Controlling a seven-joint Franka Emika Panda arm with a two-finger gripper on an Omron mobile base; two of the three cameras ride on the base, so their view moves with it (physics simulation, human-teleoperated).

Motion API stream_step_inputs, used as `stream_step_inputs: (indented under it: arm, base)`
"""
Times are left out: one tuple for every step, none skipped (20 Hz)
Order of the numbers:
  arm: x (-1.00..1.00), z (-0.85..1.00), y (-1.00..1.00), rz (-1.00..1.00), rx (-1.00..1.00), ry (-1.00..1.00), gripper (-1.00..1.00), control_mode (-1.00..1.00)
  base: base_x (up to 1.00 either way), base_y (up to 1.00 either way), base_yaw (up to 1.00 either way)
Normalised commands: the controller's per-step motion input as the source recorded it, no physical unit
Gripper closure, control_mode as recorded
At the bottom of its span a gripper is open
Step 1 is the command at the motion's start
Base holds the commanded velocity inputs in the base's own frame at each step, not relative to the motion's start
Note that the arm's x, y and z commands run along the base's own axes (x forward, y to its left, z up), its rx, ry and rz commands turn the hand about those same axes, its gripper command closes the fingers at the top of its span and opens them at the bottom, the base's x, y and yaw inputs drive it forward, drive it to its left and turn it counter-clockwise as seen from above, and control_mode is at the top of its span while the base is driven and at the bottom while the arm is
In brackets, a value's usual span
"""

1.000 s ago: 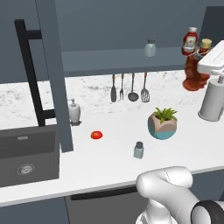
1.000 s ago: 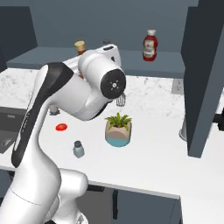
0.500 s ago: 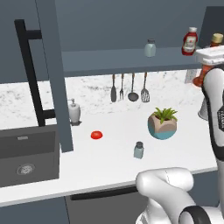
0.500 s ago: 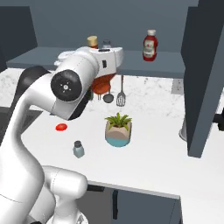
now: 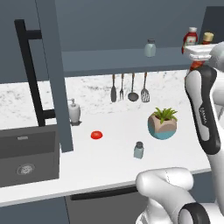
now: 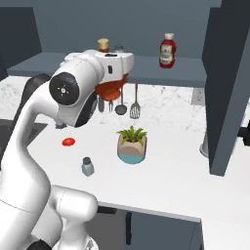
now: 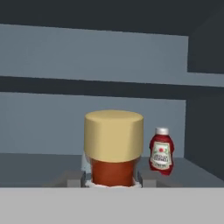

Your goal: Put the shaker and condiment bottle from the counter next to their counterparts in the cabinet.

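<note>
Gripper (image 7: 112,178) pinching the condiment bottle (image 7: 113,151) at the neck, just under its tan cork cap; a dark finger shows on each side of the red-brown body in the hand view. Bottle upright, raised to cabinet shelf level. In the right base view the bottle (image 6: 110,87) hangs below the white hand, its cap at about 12 o'clock above the hand and its bulging body in front of the shelf's (image 6: 146,68) edge.

Ketchup bottle (image 7: 161,151) stands upright on the shelf, at 3 o'clock of the held bottle in the hand view, near but not touching. In the left base view the ketchup bottle (image 5: 190,39) sits at the right end of the shelf, the held bottle's cap just beside it at 3 o'clock.

One glass shaker (image 5: 150,47) stands on the shelf, at 9 o'clock of the ketchup, well apart from it.

The second shaker (image 5: 138,150) stands upright on the counter (image 5: 109,166), at 7 o'clock of the potted plant (image 5: 162,124). A small red object (image 5: 96,135) lies at 10 o'clock of this shaker. White soap pump bottle (image 5: 74,112) stands beside the open cabinet door (image 5: 54,74). Utensils (image 5: 130,88) hang below the shelf.
</note>
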Motion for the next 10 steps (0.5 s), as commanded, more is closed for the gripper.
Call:
stream_step_inputs:
  arm:
    - [0.64,0.0,-0.09,0.0,0.1,0.0,1.0,-1.0]
    - [0.49,0.08,-0.14,0.0,0.05,0.0,1.0,-1.0]
    - [0.44,0.06,-0.09,0.0,0.03,0.0,1.0,-1.0]
    - [0.44,0.07,-0.12,0.0,0.01,0.0,1.0,-1.0]
    - [0.43,0.11,-0.17,-0.01,0.0,0.0,1.0,-1.0]
    - [0.35,0.15,-0.21,-0.03,0.0,0.0,1.0,-1.0]
    - [0.31,0.16,-0.24,-0.03,0.0,0.0,1.0,-1.0]
    - [0.26,0.2,-0.26,-0.04,0.0,0.0,1.0,-1.0]
    - [0.23,0.25,-0.29,-0.04,0.0,0.0,1.0,-1.0]
    - [0.18,0.24,-0.31,-0.05,0.0,0.0,1.0,-1.0]
  base:
    - [0.0,0.0,0.0]
    - [0.0,0.0,0.0]
    - [0.0,0.0,0.0]
    - [0.0,0.0,0.0]
    - [0.0,0.0,0.0]
    - [0.0,0.0,0.0]
    - [0.0,0.0,0.0]
    - [0.0,0.0,0.0]
    - [0.0,0.0,0.0]
    - [0.0,0.0,0.0]
